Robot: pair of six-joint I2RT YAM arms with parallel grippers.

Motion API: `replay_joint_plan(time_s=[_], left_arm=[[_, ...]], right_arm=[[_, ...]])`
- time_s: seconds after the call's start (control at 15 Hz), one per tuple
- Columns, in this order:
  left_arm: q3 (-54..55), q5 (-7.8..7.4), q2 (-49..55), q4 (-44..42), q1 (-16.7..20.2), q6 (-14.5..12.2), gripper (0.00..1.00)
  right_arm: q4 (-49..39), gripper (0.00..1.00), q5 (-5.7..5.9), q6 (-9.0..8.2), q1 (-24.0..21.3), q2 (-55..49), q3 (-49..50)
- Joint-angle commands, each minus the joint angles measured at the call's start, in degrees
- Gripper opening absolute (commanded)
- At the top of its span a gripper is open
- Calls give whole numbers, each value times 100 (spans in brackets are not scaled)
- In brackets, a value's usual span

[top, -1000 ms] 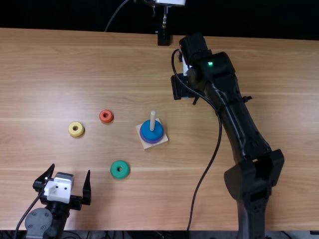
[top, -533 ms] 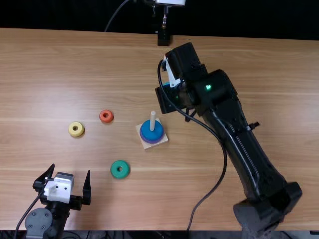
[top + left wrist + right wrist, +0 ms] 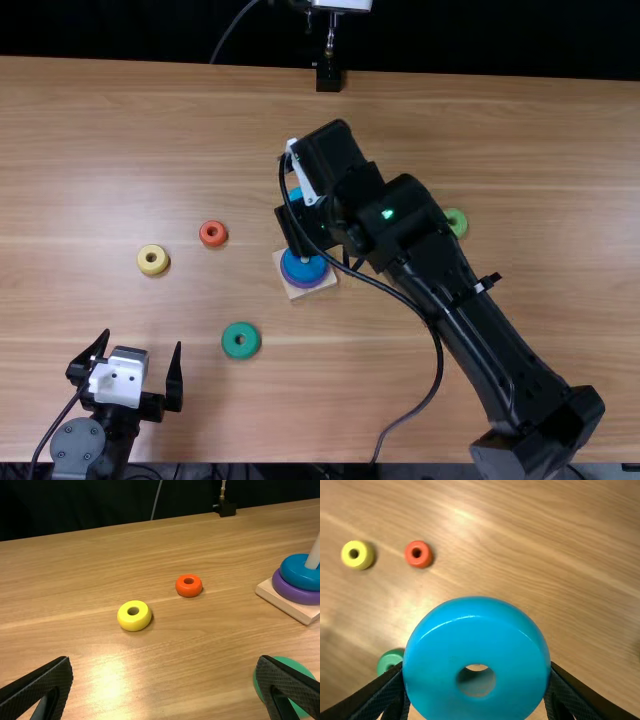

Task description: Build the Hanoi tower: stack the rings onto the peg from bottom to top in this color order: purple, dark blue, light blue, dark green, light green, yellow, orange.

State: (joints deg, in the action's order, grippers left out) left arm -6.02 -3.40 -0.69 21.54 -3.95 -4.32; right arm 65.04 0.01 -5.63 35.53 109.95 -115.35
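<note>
My right gripper (image 3: 300, 226) hangs over the back-left side of the wooden base (image 3: 322, 286), partly covering the peg. A light blue ring (image 3: 296, 194) pokes out beside it. In the right wrist view this light blue ring (image 3: 475, 615) is clamped between the fingers of my right gripper (image 3: 476, 667). On the base lie a purple ring (image 3: 296, 593) and, over it, a dark blue ring (image 3: 300, 572) around the peg (image 3: 314, 554). My left gripper (image 3: 141, 343) stands open and unloaded at the front left; its own view shows the left gripper (image 3: 166, 659) spread wide.
Loose on the table are a yellow ring (image 3: 152, 260), an orange ring (image 3: 213, 234), a dark green ring (image 3: 240, 340) and a light green ring (image 3: 456, 222) beside the right arm. A black stand (image 3: 328, 76) is at the far edge. The right arm's cable loops low.
My right gripper has swung left and toward the near side with the light blue ring, now over the base. The light green ring has come into sight behind the arm. The left arm kept still.
</note>
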Motion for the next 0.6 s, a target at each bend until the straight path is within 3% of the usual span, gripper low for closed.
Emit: replay_joint_plan(time_s=[0.0, 0.53], left_arm=[[602, -93, 69, 451, 61, -75, 100], [602, -93, 69, 451, 61, -75, 100]], right_arm=[[94, 0, 9, 25, 51, -167, 100], [411, 0, 73, 35, 33, -123, 74]])
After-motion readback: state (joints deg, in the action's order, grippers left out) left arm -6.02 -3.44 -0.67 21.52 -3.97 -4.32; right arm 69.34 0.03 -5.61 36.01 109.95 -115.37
